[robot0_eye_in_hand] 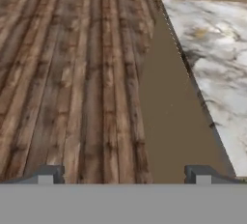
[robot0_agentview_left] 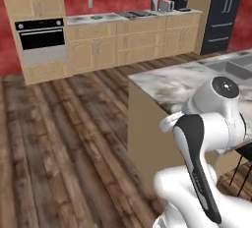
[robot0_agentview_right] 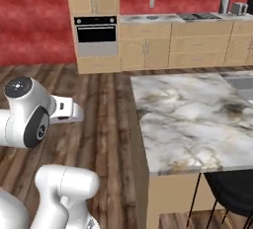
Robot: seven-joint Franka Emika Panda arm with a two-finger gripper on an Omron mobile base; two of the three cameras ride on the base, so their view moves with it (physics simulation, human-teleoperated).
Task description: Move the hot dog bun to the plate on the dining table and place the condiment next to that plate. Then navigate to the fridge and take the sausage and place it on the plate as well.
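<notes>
Gripper [robot0_eye_in_hand: 124,175] spread wide, holding nothing; we see just its two tips, cut off at the hand view's bottom edge. Table [robot0_eye_in_hand: 217,68] lies ahead and right of it, its far end cropped. Fridge [robot0_agentview_left: 224,13] stands well beyond, partly cropped.

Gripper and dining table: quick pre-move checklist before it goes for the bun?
1. Gripper open: ok, fingertips stand wide apart.
2. Gripper empty: ok, nothing between the fingertips, just wood floor beyond.
3. Dining table within view: ok, the marble top's near end sits right of the arm.
4. Hot dog bun, condiment and plate located: not ok, none on the stretch of marble in view.
5. Hand aimed at table top: not ok, the hand view looks down the table's brown end panel and floor.
6. Fridge shut: ok, doors look closed at far right.
</notes>
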